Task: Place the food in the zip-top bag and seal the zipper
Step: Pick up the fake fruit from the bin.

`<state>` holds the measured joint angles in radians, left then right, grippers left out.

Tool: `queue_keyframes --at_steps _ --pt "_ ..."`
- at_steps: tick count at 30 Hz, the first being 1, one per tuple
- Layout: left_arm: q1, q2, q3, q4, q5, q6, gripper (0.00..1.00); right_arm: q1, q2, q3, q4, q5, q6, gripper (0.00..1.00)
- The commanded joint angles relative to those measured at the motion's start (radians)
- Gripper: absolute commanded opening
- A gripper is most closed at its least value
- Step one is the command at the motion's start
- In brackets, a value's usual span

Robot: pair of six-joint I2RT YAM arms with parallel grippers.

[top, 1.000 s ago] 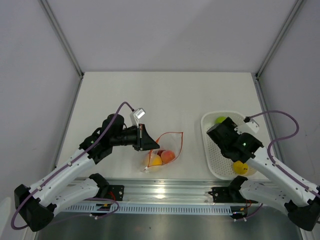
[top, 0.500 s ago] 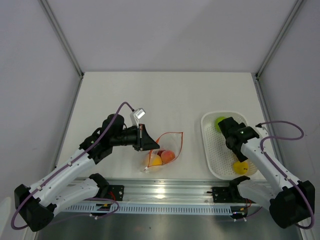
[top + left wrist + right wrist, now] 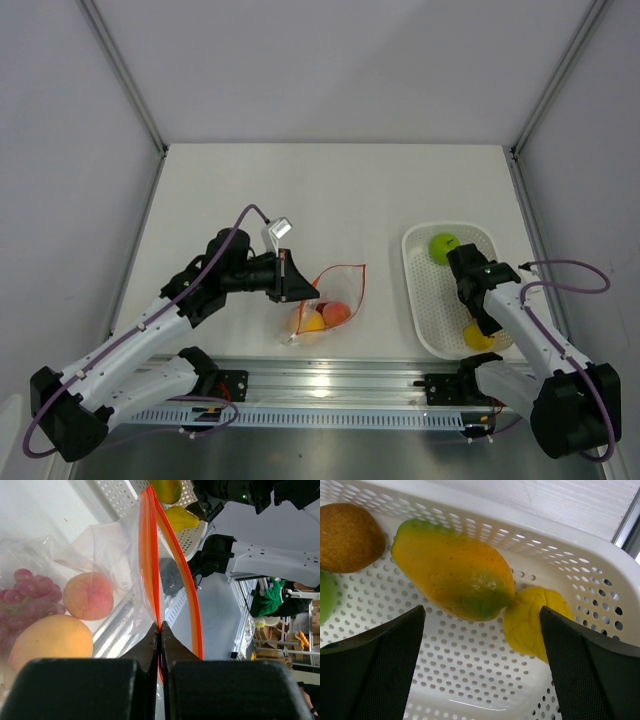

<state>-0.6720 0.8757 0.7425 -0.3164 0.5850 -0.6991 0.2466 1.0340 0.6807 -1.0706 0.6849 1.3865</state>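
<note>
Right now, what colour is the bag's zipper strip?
The zipper is orange-red; the left wrist view shows it best.

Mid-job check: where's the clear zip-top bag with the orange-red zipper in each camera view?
Top external: the clear plastic zip-top bag lies low centre.
Left wrist: it fills left and centre, its orange-red zipper strip pinched in the shut left gripper.
Right wrist: not in it.
Shared landmark: the white perforated plastic tray, seen in all three.

Green fruit [image 3: 325,597] mostly beyond left edge
</note>
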Motion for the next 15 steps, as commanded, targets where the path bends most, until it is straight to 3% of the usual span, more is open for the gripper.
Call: queue_keyframes --at_steps 1,9,15 --pt "0.000 0.002 0.018 0.004 0.013 0.003 0.01 -0.013 0.006 -0.015 0.043 -0.011 -0.001 0.95" --pt "0.000 -0.069 -0.021 0.034 -0.086 0.039 0.01 -0.015 -0.002 -0.029 0.075 -0.108 -0.047 0.94" --pt "0.000 -0.055 -0.070 0.123 -0.008 0.043 0.01 -0.018 -0.006 -0.035 0.141 -0.143 -0.139 0.96"
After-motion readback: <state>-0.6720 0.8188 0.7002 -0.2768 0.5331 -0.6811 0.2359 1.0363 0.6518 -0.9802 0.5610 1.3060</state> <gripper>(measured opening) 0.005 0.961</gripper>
